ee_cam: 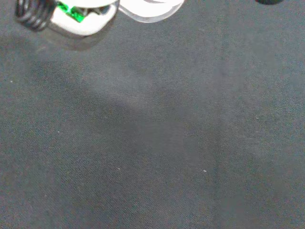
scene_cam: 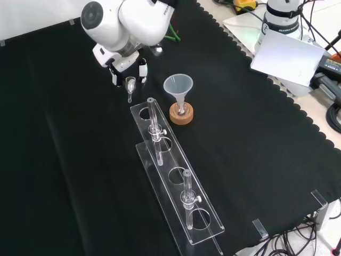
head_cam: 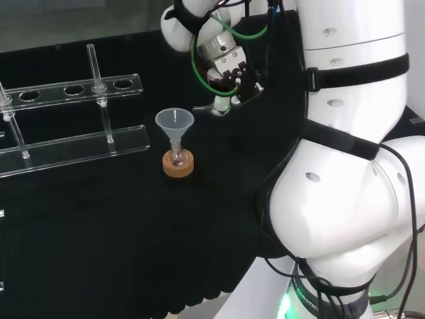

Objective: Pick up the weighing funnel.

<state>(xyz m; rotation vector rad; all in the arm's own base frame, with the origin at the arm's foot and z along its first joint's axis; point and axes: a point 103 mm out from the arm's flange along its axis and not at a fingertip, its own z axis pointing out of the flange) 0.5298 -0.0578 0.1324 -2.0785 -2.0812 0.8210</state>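
Scanning front view: the robot hand point(scene_cam: 128, 65) comes in at the top left and points down at the black-clothed tabletop point(scene_cam: 64, 160).
Weighing funnel, front view: the small clear weighing funnel point(scene_cam: 130, 83) sits at the lower edge of the robot hand. Its bowl end is nearest the hand and its stem runs away toward the view's bottom.
Neighbours, front view: the big funnel point(scene_cam: 178, 87) on its cork ring point(scene_cam: 181, 113) stands near, to the right. The clear tube rack point(scene_cam: 176, 181) begins just beyond the stem's tip.
Robot hand, head view: it sits left of the arm's white links, above and right of the big funnel.
Weighing funnel, head view: a pale clear piece shows directly beneath the robot hand, with a thin stem pointing left. The long axis lies left-right here, but up-down in the front view.
Wrist view: black cloth fills the close-up, with a curved clear edge beside a blurred white part of the hand. The edge is likely the weighing funnel's rim, close against the palm side.
Robot hand state: cannot tell whether it grips the piece or only stands over it, because the contact is hidden.
Resting or lifted: cannot tell from these angles.
Key relation (judgement): the piece is right at the robot hand, stem leading away, so the coming move turns on having it across the bowl, not along the stem.
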